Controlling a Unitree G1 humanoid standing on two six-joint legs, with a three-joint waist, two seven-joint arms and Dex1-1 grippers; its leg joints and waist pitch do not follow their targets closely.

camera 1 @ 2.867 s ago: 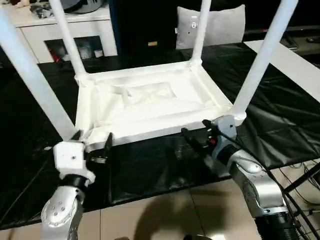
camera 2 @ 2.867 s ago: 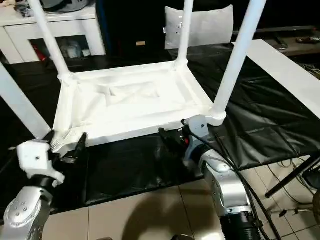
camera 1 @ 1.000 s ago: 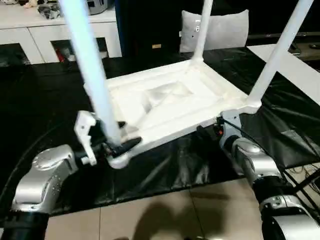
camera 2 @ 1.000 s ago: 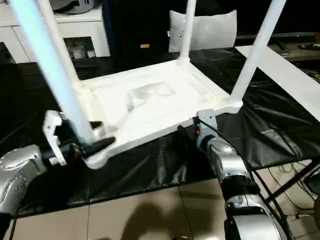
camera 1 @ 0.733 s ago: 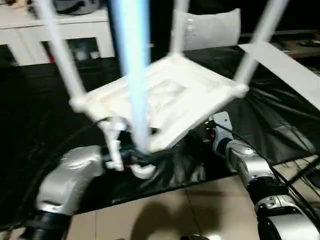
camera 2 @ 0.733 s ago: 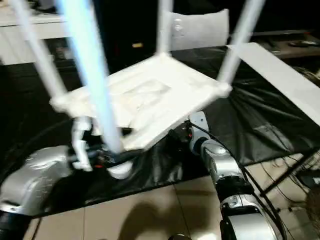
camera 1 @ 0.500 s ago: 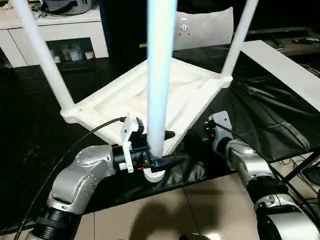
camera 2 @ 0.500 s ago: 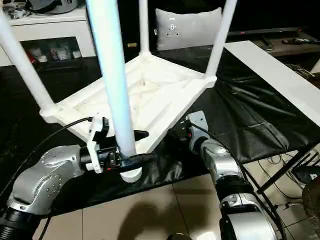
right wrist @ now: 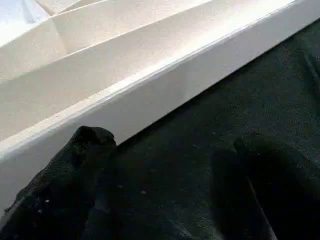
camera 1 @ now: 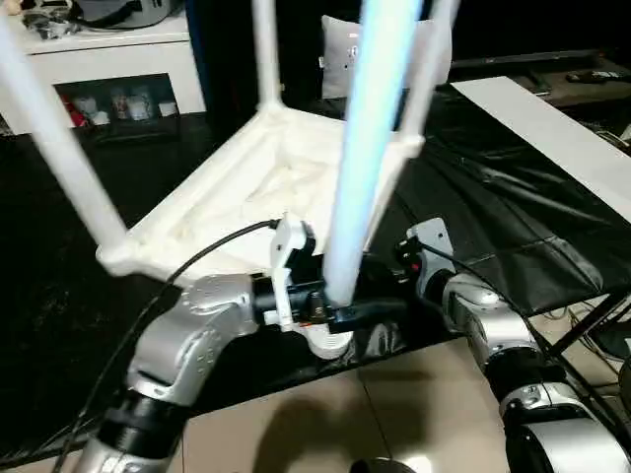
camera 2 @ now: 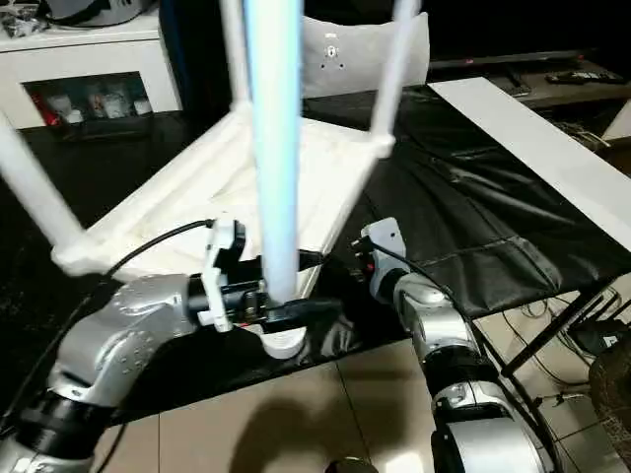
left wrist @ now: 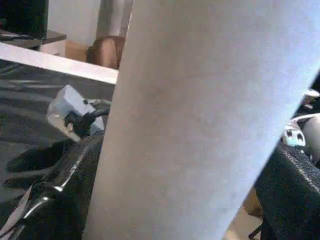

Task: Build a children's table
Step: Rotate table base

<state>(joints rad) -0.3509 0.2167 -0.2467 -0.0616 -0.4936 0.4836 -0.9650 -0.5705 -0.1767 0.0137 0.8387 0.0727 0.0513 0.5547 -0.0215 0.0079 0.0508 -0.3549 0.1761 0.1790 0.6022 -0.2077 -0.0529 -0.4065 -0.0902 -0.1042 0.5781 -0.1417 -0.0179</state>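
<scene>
The white children's table (camera 1: 246, 197) lies upside down on the black sheet with its legs pointing up. It is turned so that one corner faces me. My left gripper (camera 1: 340, 310) is shut on the base of the nearest leg (camera 1: 360, 168), just above its corner socket. That leg (left wrist: 190, 125) sits between the black fingers in the left wrist view. My right gripper (camera 1: 386, 274) is open, low beside the table's right rim (right wrist: 165, 75). One finger (right wrist: 75, 175) touches the rim and nothing is between the two.
A black sheet (camera 1: 513, 217) covers the low work surface. A white board (camera 1: 552, 128) lies along its right side. Behind stand a grey cushion (camera 1: 340, 54) and a white cabinet (camera 1: 108, 59). Tiled floor (camera 1: 325, 434) and cables (camera 1: 592, 325) are near my right arm.
My left gripper has closed on the near leg and swung that corner rightward, turning the whole table on the sheet. The right gripper has stayed by the rim.
</scene>
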